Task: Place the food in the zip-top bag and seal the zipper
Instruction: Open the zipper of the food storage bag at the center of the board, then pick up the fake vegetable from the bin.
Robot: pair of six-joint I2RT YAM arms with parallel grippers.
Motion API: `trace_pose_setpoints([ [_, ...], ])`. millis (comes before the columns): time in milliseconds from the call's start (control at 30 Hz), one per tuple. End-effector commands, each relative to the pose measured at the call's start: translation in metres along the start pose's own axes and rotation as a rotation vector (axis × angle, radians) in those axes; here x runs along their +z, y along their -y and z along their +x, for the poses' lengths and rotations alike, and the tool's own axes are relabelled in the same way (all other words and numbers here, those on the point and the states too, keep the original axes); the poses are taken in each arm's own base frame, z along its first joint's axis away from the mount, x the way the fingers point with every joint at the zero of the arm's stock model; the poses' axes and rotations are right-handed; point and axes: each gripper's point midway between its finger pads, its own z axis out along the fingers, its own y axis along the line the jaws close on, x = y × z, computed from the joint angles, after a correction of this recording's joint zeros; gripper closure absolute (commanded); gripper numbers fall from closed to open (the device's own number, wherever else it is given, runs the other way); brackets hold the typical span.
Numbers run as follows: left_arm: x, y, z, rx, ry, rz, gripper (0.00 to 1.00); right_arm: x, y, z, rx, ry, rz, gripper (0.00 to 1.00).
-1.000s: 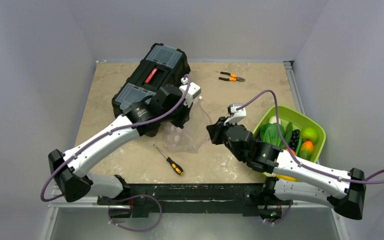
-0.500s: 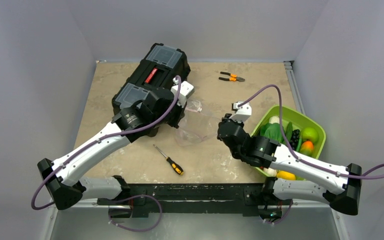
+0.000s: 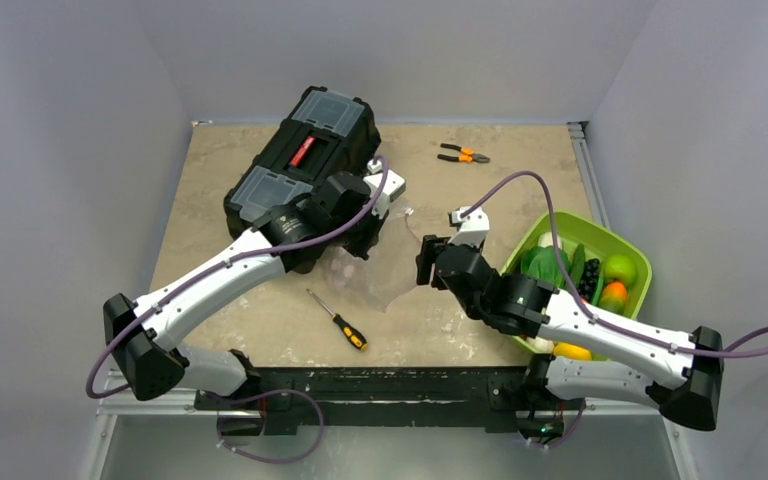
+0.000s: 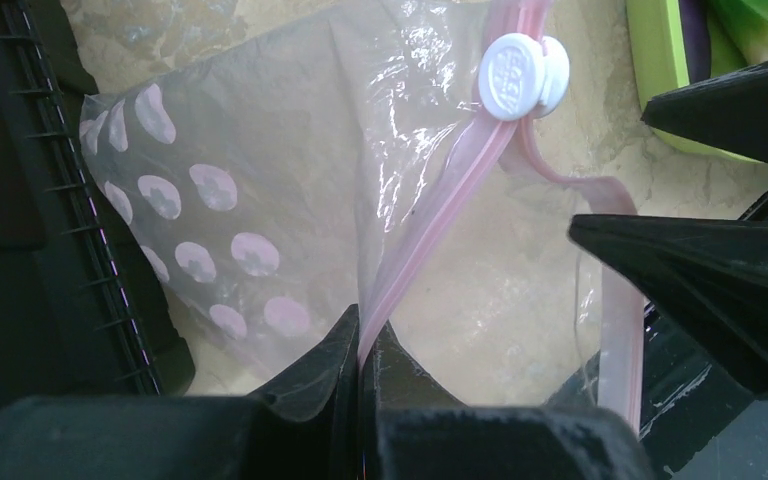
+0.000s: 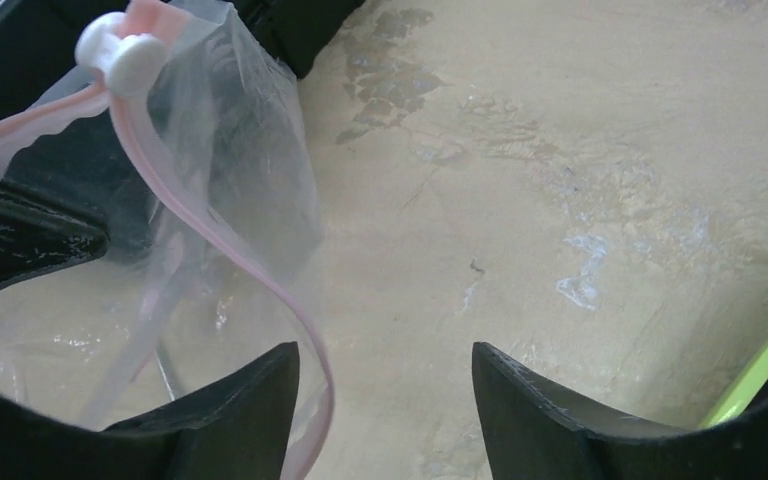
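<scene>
The clear zip-top bag [image 3: 382, 272] hangs between my two grippers above the table. My left gripper [image 4: 362, 325] is shut on the pink zipper [image 4: 440, 225], below its white slider [image 4: 523, 75]. The bag's mouth gapes, with the other pink edge curving off to the right. My right gripper [image 5: 385, 350] is open, and that pink edge [image 5: 235, 250] runs just inside its left finger, apart from the right one. The food [image 3: 575, 275] lies in the lime-green bowl [image 3: 600, 232] partly beneath the right arm. The bag looks empty.
A black toolbox [image 3: 300, 165] stands behind the left arm, touching the bag's left side. A screwdriver [image 3: 338, 320] lies in front of the bag. Orange-handled pliers [image 3: 463, 154] lie at the back of the table.
My right gripper has opened and let go of the bag's edge, after swinging a little right and back. My left gripper stays shut on the zipper and has shifted slightly.
</scene>
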Motion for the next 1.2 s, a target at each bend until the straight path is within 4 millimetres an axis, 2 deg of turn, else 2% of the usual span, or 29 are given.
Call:
trace_pose_setpoints([
  [0, -0.006, 0.0, -0.016, -0.029, 0.02, -0.006, 1.0, -0.026, -0.004, -0.04, 0.041, 0.058, -0.065, 0.34],
  [67, -0.004, -0.001, -0.015, -0.031, 0.012, -0.012, 1.0, -0.042, 0.0, -0.055, 0.077, 0.099, -0.11, 0.25],
  [200, -0.003, -0.001, -0.014, -0.037, 0.007, -0.012, 1.0, -0.072, 0.018, -0.081, 0.159, 0.195, -0.152, 0.14],
  [300, -0.003, 0.001, -0.014, -0.041, 0.006, -0.005, 1.0, -0.081, 0.054, -0.086, 0.256, 0.27, -0.047, 0.1],
  [367, -0.002, 0.002, -0.014, -0.046, 0.005, 0.002, 1.0, -0.078, 0.087, -0.072, 0.299, 0.281, 0.104, 0.11],
  [500, -0.001, 0.005, -0.013, -0.052, 0.002, 0.017, 1.0, -0.071, 0.137, -0.043, 0.32, 0.281, 0.381, 0.15],
  [600, -0.001, 0.006, -0.012, -0.054, 0.0, 0.022, 1.0, -0.067, 0.171, -0.036, 0.294, 0.255, 0.571, 0.14],
  [700, 0.0, 0.008, -0.012, -0.055, -0.001, 0.031, 1.0, -0.04, 0.178, -0.039, 0.274, 0.194, 0.573, 0.13],
  [800, 0.0, 0.008, -0.012, -0.052, 0.002, 0.031, 1.0, -0.022, 0.211, -0.026, 0.332, 0.105, 0.699, 0.12],
  [867, -0.001, 0.006, -0.012, -0.049, 0.003, 0.021, 1.0, -0.019, 0.226, -0.022, 0.354, 0.093, 0.775, 0.03],
  [900, 0.0, 0.005, -0.012, -0.048, 0.002, 0.017, 1.0, -0.02, 0.233, -0.019, 0.357, 0.089, 0.818, 0.01],
  [1033, -0.001, 0.005, -0.012, -0.047, 0.004, 0.021, 1.0, -0.02, 0.248, -0.012, 0.357, 0.083, 0.895, 0.01],
  [1167, -0.001, 0.004, -0.012, -0.044, 0.006, 0.012, 1.0, -0.011, 0.253, -0.002, 0.343, 0.004, 0.9, 0.01],
])
